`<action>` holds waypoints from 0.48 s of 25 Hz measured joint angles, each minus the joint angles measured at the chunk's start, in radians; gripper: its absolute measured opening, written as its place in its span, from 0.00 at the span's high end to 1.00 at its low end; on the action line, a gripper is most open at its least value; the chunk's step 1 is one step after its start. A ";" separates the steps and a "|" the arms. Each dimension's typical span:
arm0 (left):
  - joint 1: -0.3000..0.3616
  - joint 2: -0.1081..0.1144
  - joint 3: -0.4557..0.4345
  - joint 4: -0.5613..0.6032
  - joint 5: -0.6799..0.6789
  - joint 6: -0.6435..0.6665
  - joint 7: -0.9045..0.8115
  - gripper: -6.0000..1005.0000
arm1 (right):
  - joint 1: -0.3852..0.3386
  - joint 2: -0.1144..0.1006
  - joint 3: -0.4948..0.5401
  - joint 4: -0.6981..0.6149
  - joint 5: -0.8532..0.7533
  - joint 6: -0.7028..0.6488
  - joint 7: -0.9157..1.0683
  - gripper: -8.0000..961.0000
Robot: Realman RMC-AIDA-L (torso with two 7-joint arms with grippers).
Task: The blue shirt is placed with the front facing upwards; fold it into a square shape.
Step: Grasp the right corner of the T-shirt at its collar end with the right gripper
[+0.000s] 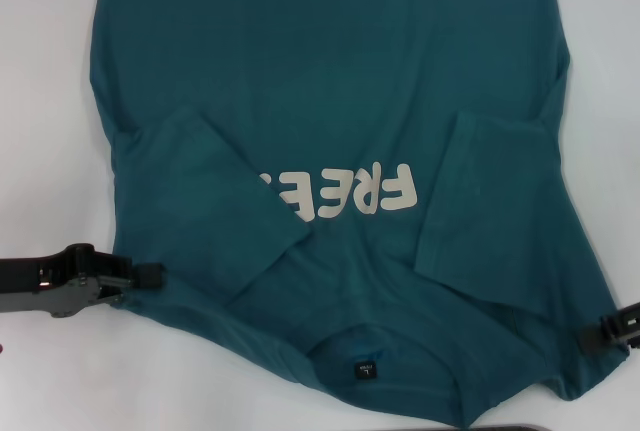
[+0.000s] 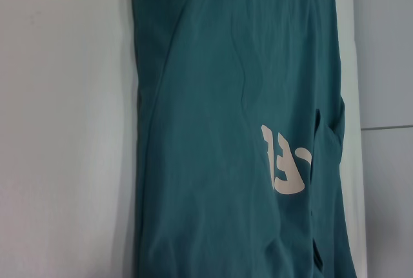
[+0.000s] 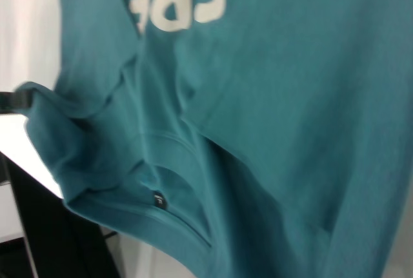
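Two sleeves already folded inward on the blue shirt, spread print-up across the white bench, left end effector and right end effector at its shoulder corners, grip state indiscernible, soft limp cotton best pinched at edges.

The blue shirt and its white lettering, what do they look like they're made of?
The blue shirt looks like soft matte knit fabric, probably cotton: it drapes in gentle wrinkles and has a ribbed neckline. The white lettering seems a flat, slightly rubbery print laid on the cloth, with crisp edges and no stitching visible.
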 joint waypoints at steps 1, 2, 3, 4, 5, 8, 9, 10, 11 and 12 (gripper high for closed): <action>0.000 0.000 0.000 0.000 0.000 0.000 0.000 0.95 | 0.001 0.003 0.000 0.000 -0.010 0.006 0.001 0.42; 0.000 0.000 0.000 0.000 0.000 0.000 0.000 0.95 | 0.003 0.007 0.000 0.000 -0.021 0.013 0.002 0.42; 0.000 0.000 0.000 0.000 0.000 0.001 0.000 0.95 | 0.005 0.011 0.000 -0.001 -0.030 0.019 0.002 0.42; 0.000 0.000 0.000 0.000 0.000 0.002 0.000 0.95 | 0.007 0.014 0.002 -0.003 -0.036 0.022 0.002 0.42; 0.000 0.000 0.000 0.000 0.000 0.004 0.000 0.95 | 0.008 0.016 0.004 -0.005 -0.039 0.023 0.003 0.42; 0.000 0.000 0.000 0.000 0.000 0.006 0.000 0.95 | 0.010 0.014 0.009 -0.013 -0.040 0.022 0.012 0.47; 0.000 0.000 0.000 0.000 0.000 0.006 0.000 0.95 | 0.010 0.013 0.009 -0.014 -0.040 0.022 0.015 0.49; 0.000 0.000 0.000 0.000 0.000 0.005 0.000 0.95 | 0.010 0.012 0.008 -0.015 -0.041 0.022 0.018 0.52; 0.001 0.000 0.000 0.000 0.000 0.004 0.000 0.95 | 0.009 0.011 0.006 -0.015 -0.042 0.023 0.020 0.54; 0.001 0.000 0.000 0.000 0.000 0.004 0.000 0.95 | 0.009 0.011 0.005 -0.015 -0.042 0.024 0.021 0.56</action>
